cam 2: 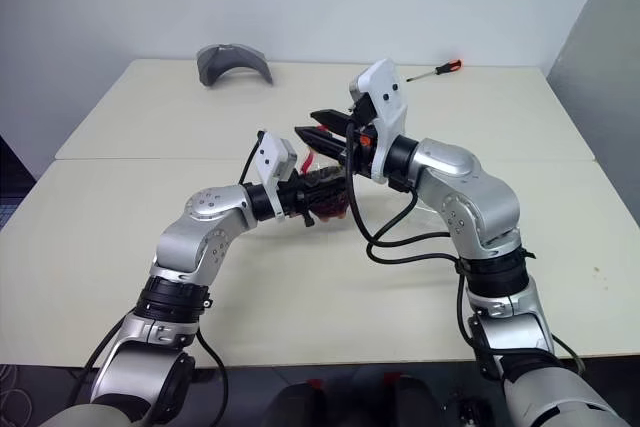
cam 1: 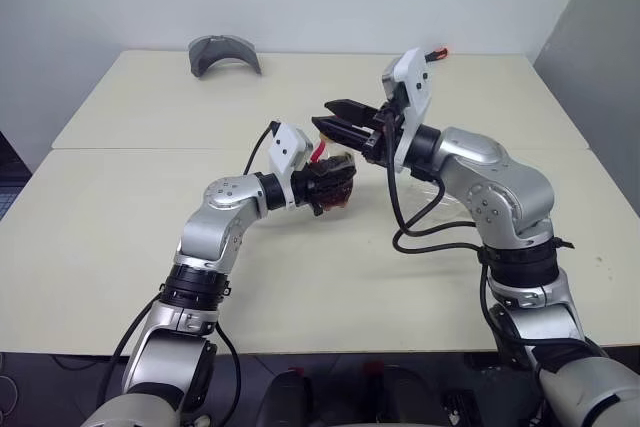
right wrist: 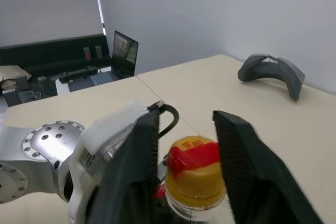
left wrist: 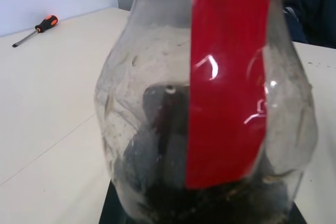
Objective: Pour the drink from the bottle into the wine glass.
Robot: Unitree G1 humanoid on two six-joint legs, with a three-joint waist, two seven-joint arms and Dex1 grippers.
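The bottle (left wrist: pixel 157 103) is clear plastic with a red label strip, and dark drink (left wrist: pixel 210 203) lies low in its rounded body. My left gripper (cam 1: pixel 335 187) is shut on that body and holds it above the middle of the table. The yellow cap (right wrist: pixel 194 174) with its red band is on. My right gripper (right wrist: pixel 186 115) comes in from the right at cap height, with a black finger closing in on each side of the cap. A faint clear shape beside my right forearm looks like the wine glass (cam 1: pixel 432 190), mostly hidden by the arm.
A grey curved object (cam 1: pixel 224 53) lies at the table's far left edge. An orange-handled screwdriver (cam 2: pixel 440 68) lies at the far right. A seam (cam 1: pixel 150 148) runs across the cream table. A laptop (right wrist: pixel 125 51) sits on a desk beyond the table.
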